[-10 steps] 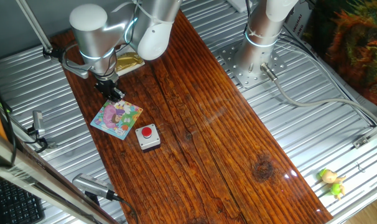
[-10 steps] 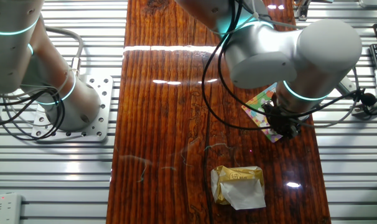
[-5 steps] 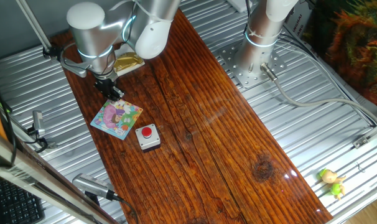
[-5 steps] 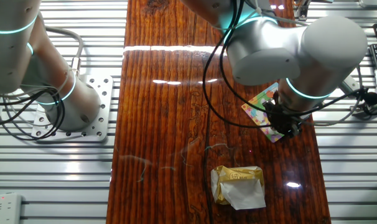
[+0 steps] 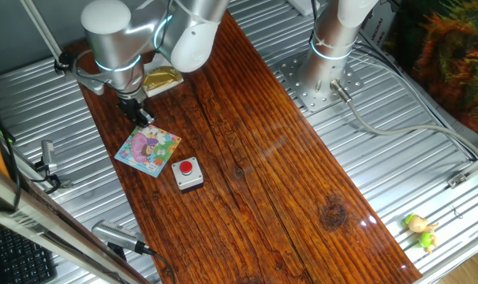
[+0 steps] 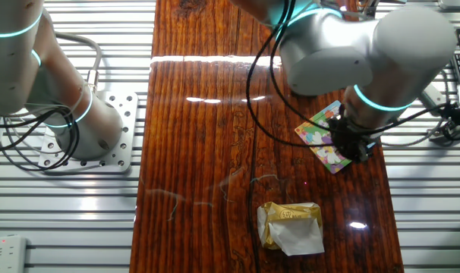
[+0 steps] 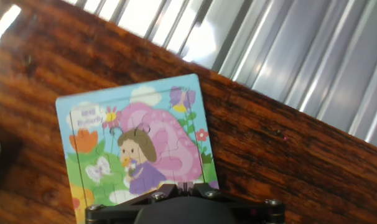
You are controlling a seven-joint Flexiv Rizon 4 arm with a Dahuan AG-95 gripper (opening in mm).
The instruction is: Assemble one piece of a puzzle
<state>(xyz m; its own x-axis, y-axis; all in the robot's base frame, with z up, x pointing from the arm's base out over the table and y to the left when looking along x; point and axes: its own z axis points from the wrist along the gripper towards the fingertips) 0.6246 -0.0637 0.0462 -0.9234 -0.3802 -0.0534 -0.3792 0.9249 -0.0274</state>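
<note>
End effector: black two-finger end effector [image 5: 142, 115] hangs at the far corner of the puzzle [image 5: 148, 150], close above or touching it; contact cannot be confirmed.
End effector state: the fingers are together; in the hand view the black housing [image 7: 182, 208] shows at the bottom edge with the tips side by side.
Puzzle position: flat on the wooden counter [image 5: 263, 158] near its edge, next to the ribbed metal surface [image 7: 288, 43].
Key relation: puzzle lies directly ahead of and below the end effector, its near edge under the housing in the hand view; judged, any next press or pick goes straight down with little sideways travel.
Puzzle axis: board is roughly square, so no clear long axis; its sides sit turned against the wood grain.
Picture: pink-purple cartoon girl, light blue sky, green and yellow lower part, cut lines visible; all pieces seem seated in the part that shows.
Writing: small pink text in a white cloud at the top left corner, too blurred to read surely.
Neighbours: grey box with a red button [image 5: 187, 173] just beside the puzzle; yellowish-gold packet [image 6: 291, 226] lies apart.
</note>
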